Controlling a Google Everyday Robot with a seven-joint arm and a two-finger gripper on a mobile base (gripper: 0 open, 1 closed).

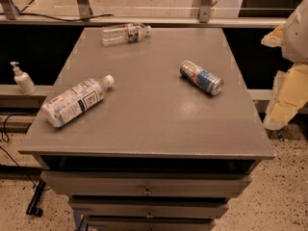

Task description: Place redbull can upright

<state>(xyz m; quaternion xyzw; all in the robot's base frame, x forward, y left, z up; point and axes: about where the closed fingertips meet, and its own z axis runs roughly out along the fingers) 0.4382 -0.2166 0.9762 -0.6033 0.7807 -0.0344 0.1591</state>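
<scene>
The redbull can (pixel 201 77) is lying sideways on the table (pixel 144 124), right of centre; the gripper (pixel 290 95) is hanging beyond the table's right edge. Its fingers are spread wide.

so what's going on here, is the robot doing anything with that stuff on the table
Nothing is being handled yet. The redbull can lies on its side on the grey table, right of centre, so it is not yet upright. The gripper hangs at the right edge of the view, beside the table and apart from the can. The left bottle and the back bottle also lie flat.
</scene>
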